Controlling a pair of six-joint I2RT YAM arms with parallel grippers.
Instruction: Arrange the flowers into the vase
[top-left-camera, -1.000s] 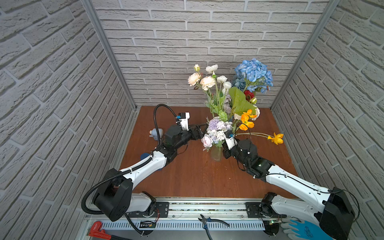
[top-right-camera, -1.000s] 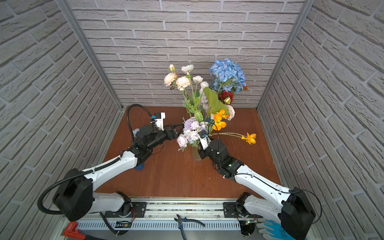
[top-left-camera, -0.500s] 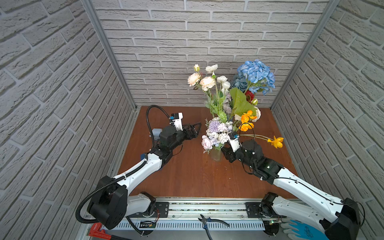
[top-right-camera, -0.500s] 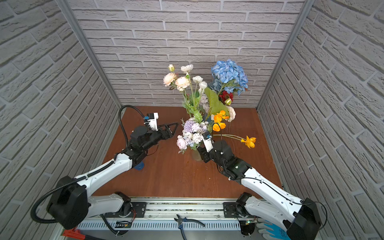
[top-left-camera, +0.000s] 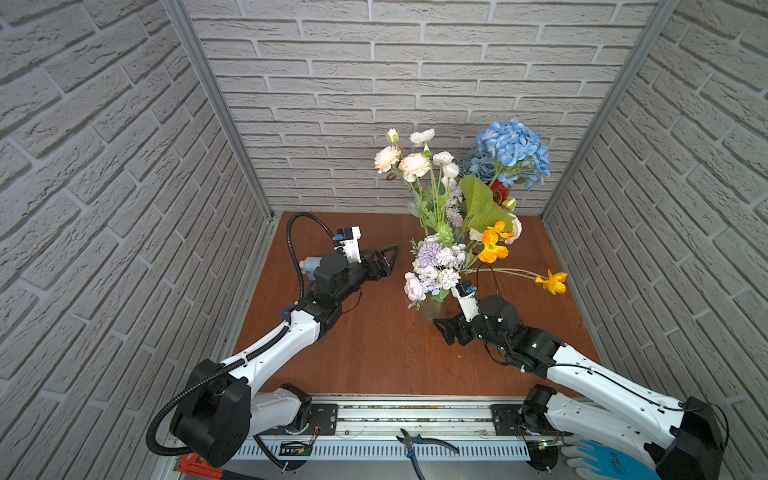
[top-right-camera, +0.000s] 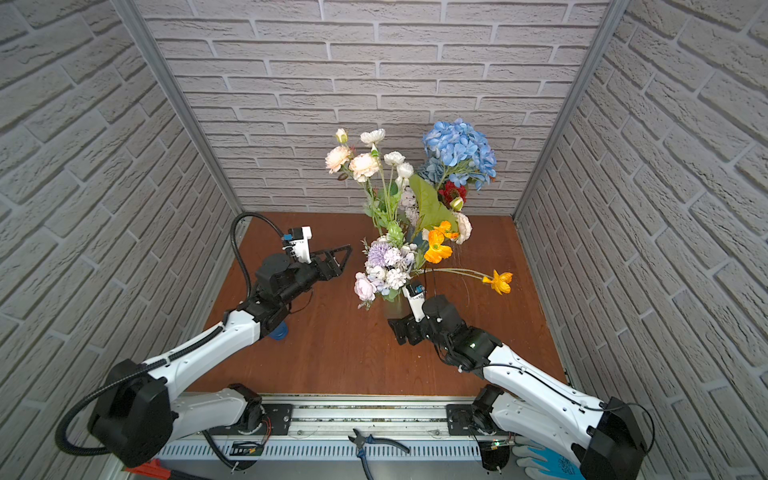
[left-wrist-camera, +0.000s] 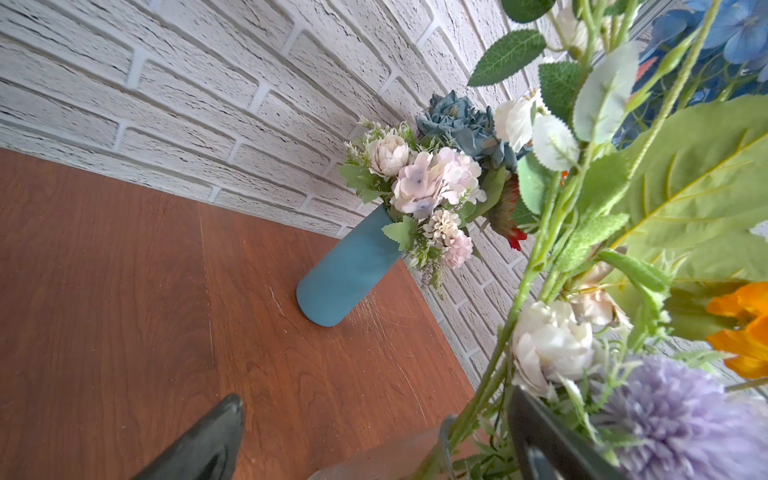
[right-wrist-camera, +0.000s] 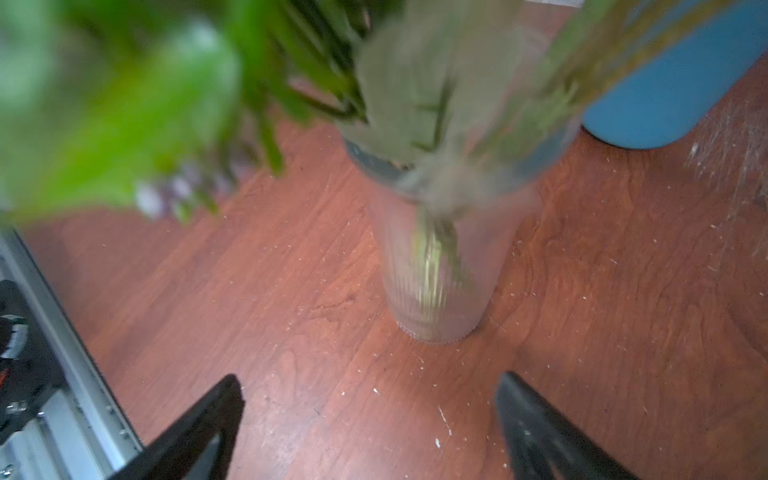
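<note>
- bench (top-left-camera: 374, 357): carries two vases.
- flowers (top-left-camera: 440, 266): stems stand in the glass vase (right-wrist-camera: 436, 282) mid-bench and the blue vase (left-wrist-camera: 349, 266) at its 12 o'clock.
- right tool (right-wrist-camera: 370, 380): has just sprung wide at the glass vase's 5 o'clock, empty; that stem looks delivered.
- left tool (top-left-camera: 387, 259): wide, empty, 9 o'clock.

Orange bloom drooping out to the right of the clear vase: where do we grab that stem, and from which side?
Grip the bare stem midway between the clear vase and the orange bloom, probably from above, jaws across it. It runs nearly level toward the right wall, thin and leafless there; the bloom is soft. The right gripper, open, is nearest.
</note>
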